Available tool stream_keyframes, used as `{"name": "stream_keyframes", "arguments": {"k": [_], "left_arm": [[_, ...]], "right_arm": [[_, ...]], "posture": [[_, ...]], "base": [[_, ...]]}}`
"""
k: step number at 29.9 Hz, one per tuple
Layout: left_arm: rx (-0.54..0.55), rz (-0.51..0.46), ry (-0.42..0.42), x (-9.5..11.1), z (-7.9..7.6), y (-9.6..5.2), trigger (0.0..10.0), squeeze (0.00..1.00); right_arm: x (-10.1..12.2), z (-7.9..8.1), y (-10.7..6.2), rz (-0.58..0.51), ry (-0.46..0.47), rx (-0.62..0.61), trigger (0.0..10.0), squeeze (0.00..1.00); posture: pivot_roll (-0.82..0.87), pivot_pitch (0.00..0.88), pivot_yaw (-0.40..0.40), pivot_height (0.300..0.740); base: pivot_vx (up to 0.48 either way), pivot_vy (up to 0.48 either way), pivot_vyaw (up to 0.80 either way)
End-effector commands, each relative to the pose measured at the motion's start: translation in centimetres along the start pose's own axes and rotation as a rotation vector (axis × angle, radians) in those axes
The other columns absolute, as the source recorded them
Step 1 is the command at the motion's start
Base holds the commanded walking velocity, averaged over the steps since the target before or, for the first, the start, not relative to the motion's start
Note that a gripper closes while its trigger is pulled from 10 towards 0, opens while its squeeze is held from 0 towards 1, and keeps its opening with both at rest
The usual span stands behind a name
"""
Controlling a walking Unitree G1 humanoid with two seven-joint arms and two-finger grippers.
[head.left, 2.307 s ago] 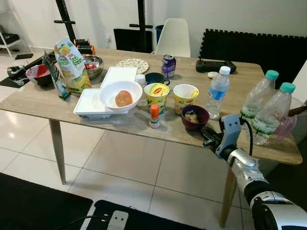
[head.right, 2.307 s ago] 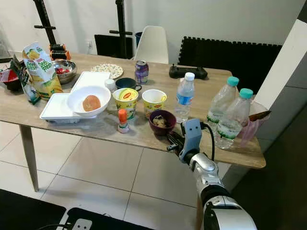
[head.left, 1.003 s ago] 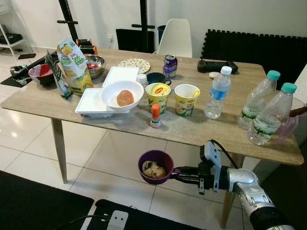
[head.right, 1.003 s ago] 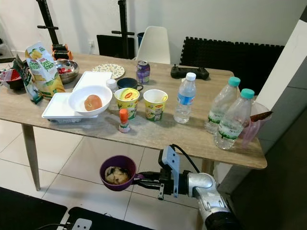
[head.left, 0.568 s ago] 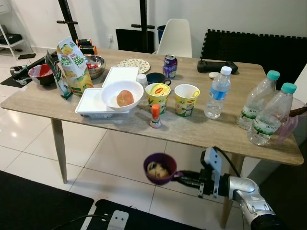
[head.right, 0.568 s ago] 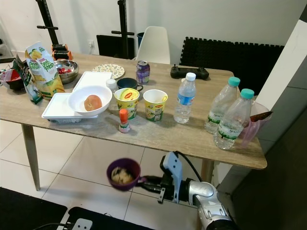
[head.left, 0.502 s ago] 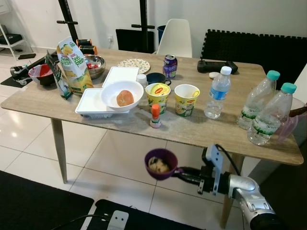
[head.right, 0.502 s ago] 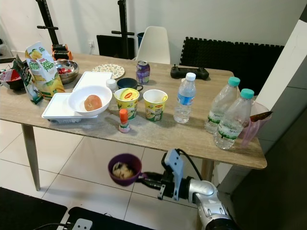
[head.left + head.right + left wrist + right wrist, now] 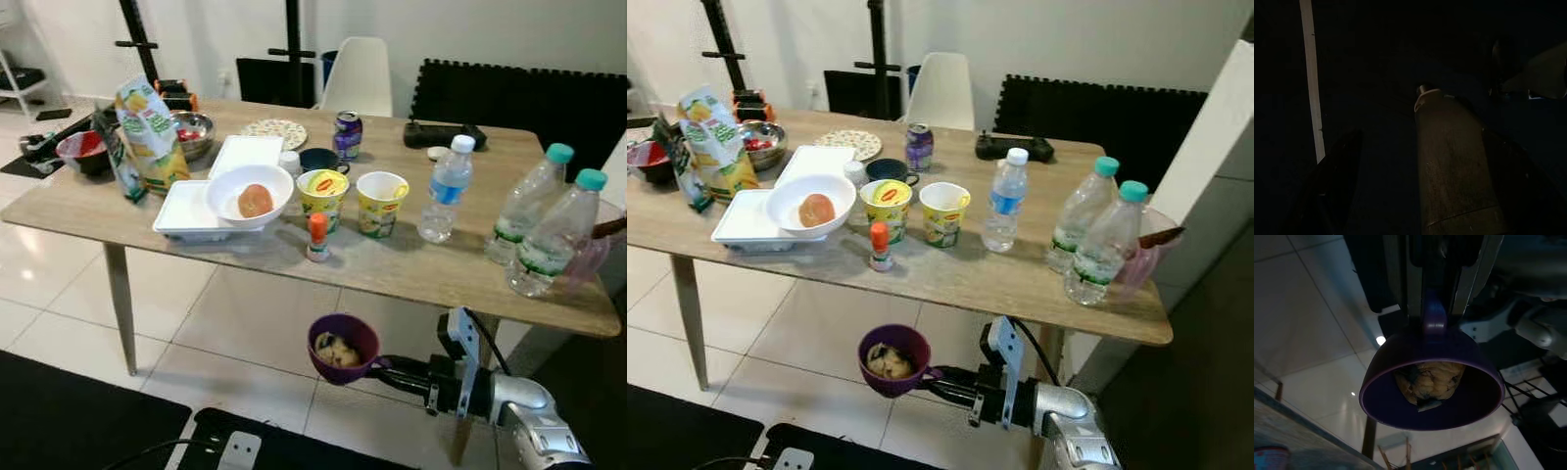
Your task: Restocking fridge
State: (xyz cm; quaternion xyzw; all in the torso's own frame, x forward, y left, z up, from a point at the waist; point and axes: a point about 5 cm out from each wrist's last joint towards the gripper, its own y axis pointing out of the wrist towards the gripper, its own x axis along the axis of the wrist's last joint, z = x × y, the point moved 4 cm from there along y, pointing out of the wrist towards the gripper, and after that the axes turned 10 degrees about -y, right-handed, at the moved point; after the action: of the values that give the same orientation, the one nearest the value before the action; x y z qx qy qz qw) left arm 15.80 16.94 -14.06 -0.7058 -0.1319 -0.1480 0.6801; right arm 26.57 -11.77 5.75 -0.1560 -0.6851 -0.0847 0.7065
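Observation:
A purple bowl [image 9: 343, 348] with a pale lump of food in it hangs in the air in front of the wooden table [image 9: 411, 269], over the tiled floor. My right gripper [image 9: 380, 365] is shut on the bowl's small handle, with the arm reaching in from the lower right. In the right wrist view the bowl [image 9: 1432, 382] is tilted toward the camera and the handle sits between the two fingers [image 9: 1396, 279]. My left arm hangs idle; its wrist view is very dark.
On the table stand a white bowl [image 9: 250, 196] on a white tray, two noodle cups [image 9: 321, 196], an orange-capped tube [image 9: 315, 238], three water bottles [image 9: 443, 191], a soda can [image 9: 345, 135] and a snack bag [image 9: 147, 137]. A white chair [image 9: 358, 78] stands behind.
The right gripper took the purple bowl from the table's front edge and brought it out in front of the table. Over the last second it drifted slightly right.

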Motion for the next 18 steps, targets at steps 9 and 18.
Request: {"name": "stream_keyframes", "arguments": {"k": [9,18], "left_arm": [[0.014,0.050,0.018,-1.44,0.57,-0.14,10.0,0.00],[0.015,0.046,0.015,-1.33,0.37,-0.10,10.0,0.00]], "right_arm": [[1.44,0.08,0.47,-0.041,-0.025,0.029,10.0,0.00],[1.65,-0.51,0.49,-0.029,-0.025,-0.013,10.0,0.00]], "posture": [[-0.04,0.000,-0.006,0.740],[-0.05,0.000,-0.014,0.740]], "base": [[-0.028,0.000,0.00],[-0.260,0.000,0.00]]}}
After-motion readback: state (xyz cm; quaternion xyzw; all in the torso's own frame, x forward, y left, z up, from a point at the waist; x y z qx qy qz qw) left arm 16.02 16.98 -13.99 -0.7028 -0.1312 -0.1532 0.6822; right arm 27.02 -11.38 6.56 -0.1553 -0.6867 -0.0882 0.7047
